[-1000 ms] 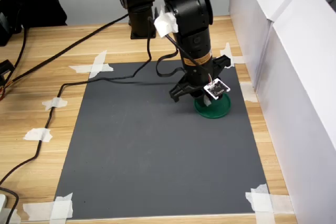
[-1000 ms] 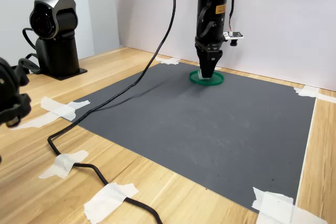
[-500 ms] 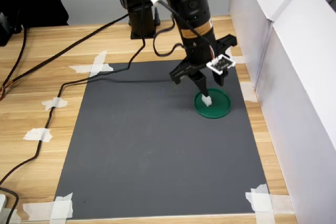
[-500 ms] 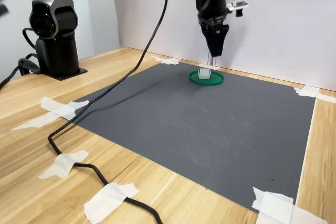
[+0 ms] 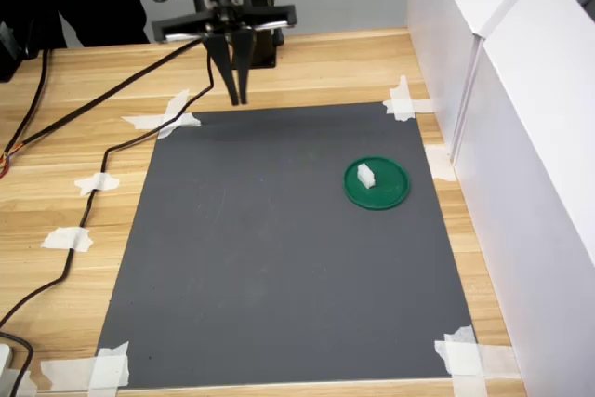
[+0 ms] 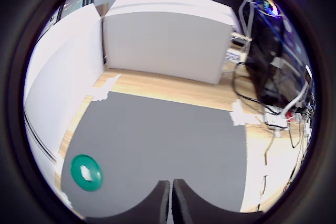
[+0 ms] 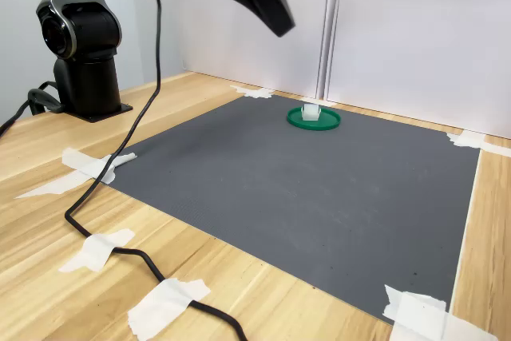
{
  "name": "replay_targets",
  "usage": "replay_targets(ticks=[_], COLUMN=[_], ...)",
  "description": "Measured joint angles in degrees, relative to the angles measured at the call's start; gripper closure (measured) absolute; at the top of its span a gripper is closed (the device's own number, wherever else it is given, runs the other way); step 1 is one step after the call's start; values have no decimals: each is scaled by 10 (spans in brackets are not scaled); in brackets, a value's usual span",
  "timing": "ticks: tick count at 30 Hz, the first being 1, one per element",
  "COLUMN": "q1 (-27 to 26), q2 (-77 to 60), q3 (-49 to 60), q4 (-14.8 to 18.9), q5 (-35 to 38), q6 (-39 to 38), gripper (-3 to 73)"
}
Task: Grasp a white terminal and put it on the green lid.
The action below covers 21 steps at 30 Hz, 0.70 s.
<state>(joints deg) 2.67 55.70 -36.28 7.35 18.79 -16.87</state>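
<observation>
The white terminal (image 5: 365,175) is sitting on the green lid (image 5: 388,191), a little off centre (toward the first exterior view's left). The tool (image 5: 237,98) is hanging well apart from them above the grey mat's (image 5: 279,258) far edge, its fingers pressed together and gripping nothing.

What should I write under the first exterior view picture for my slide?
White terminal sits on the green lid, robot hand empty and far away.
</observation>
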Motion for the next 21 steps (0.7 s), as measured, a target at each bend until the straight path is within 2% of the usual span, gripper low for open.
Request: replay_targets(ticks=[3,10,16,21], q1=[-18,-22,-22,-22], q2=[-86,-306,-465,-524], q3=[83,237,279,289], q4=[-3,-5,-3,-3], q5=[-36,-45,-44,-36], q6=[0,0,0,1], gripper=[708,711,711,711])
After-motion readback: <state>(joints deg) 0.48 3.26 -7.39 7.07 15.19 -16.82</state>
